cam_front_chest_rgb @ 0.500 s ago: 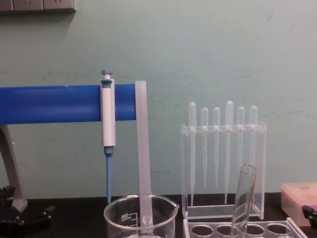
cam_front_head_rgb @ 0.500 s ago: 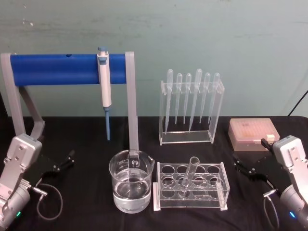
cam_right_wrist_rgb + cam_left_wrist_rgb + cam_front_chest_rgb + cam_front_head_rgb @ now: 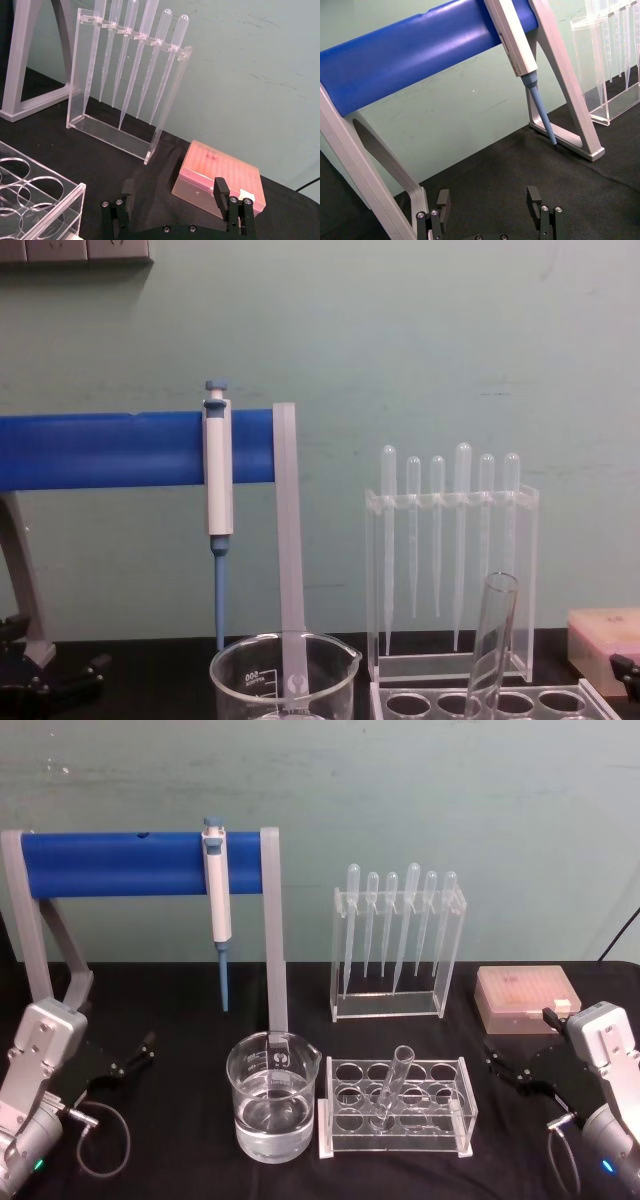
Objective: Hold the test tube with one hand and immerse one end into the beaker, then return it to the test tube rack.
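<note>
Nothing is changed: the test tube [image 3: 392, 1085] is left ungrasped, tilted in the rack [image 3: 462, 1105]; left hand [image 3: 488, 196] and right hand [image 3: 174, 186] are held open.

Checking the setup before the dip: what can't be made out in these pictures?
Chest view: the test tube's bottom and the beaker's water level, cut off by the lower edge.
Head view: the beaker's printed marks, too small to read.
Right wrist view: the pink box's contents, blurred behind its lid.
</note>
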